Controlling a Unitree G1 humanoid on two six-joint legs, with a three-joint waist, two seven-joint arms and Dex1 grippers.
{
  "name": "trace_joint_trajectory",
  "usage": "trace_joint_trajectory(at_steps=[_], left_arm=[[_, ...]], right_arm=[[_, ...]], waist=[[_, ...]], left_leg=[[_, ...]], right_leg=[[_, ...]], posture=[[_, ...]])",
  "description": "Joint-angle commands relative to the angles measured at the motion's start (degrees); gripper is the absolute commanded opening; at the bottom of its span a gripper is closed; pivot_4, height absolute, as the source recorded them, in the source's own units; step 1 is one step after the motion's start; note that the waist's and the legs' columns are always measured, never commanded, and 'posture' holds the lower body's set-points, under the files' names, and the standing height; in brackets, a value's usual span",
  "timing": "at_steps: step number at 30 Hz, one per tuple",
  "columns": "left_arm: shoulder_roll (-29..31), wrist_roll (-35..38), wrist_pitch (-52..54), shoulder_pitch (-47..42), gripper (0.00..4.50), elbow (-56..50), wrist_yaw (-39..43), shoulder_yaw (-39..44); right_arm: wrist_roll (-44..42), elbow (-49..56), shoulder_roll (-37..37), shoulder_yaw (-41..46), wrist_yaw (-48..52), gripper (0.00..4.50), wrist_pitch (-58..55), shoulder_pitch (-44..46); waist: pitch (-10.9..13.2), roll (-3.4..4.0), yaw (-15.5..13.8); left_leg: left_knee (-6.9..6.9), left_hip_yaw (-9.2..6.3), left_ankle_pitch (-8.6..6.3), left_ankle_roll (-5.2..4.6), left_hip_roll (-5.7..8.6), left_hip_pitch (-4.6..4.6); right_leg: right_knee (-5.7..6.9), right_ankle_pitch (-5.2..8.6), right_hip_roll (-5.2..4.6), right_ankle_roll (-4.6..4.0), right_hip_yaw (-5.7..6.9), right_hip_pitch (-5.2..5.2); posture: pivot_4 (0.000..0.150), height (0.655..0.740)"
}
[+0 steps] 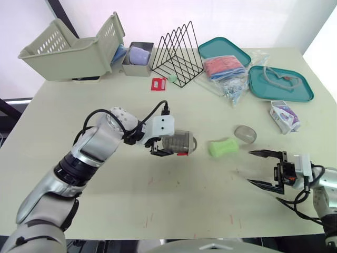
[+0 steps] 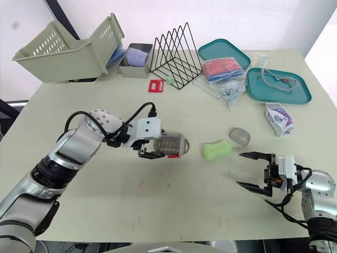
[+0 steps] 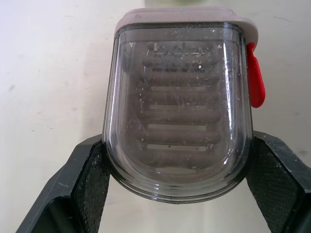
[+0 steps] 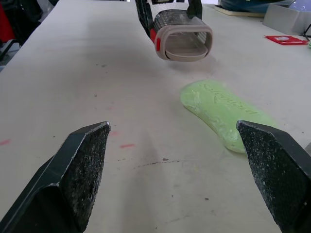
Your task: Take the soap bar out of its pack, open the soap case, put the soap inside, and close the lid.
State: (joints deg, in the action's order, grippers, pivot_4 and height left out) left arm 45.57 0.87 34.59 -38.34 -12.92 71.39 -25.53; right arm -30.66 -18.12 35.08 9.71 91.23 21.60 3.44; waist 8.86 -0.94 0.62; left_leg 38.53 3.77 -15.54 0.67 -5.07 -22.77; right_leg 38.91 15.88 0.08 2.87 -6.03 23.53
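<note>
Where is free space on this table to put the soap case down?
Bare: the near table strip between the left gripper, holding the clear plastic soap case, and the open right gripper; also the middle, behind the green soap bar. Crowded: the far edge, around the black wire rack and teal trays.
</note>
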Motion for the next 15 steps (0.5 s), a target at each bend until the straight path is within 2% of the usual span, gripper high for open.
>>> trace_joint_trajectory(at_steps=[1, 15], left_arm=[[-0.7, 0.7, 3.0, -2.2, 3.47, -3.5, 0.5, -0.1], [-1.1, -2.4, 6.3, -4.4, 3.47, -3.3, -0.1, -4.2]], right_arm=[[-0.4, -0.2, -0.3, 0.6, 0.1, 4.37, 1.1, 0.3], [0.0, -2.4, -1.1, 0.3, 1.1, 4.37, 2.3, 0.7]], waist=[[0.0, 0.00, 0.0], [0.0, 0.00, 0.0]], left_leg=[[0.00, 0.00, 0.00, 0.00, 0.00, 0.00], [0.05, -0.02, 0.00, 0.00, 0.00, 0.00]], right_leg=[[0.00, 0.00, 0.00, 0.00, 0.00, 0.00], [0.03, 0.00, 0.01, 0.00, 0.00, -0.01]], posture=[[0.150, 0.7400], [0.150, 0.7400]])
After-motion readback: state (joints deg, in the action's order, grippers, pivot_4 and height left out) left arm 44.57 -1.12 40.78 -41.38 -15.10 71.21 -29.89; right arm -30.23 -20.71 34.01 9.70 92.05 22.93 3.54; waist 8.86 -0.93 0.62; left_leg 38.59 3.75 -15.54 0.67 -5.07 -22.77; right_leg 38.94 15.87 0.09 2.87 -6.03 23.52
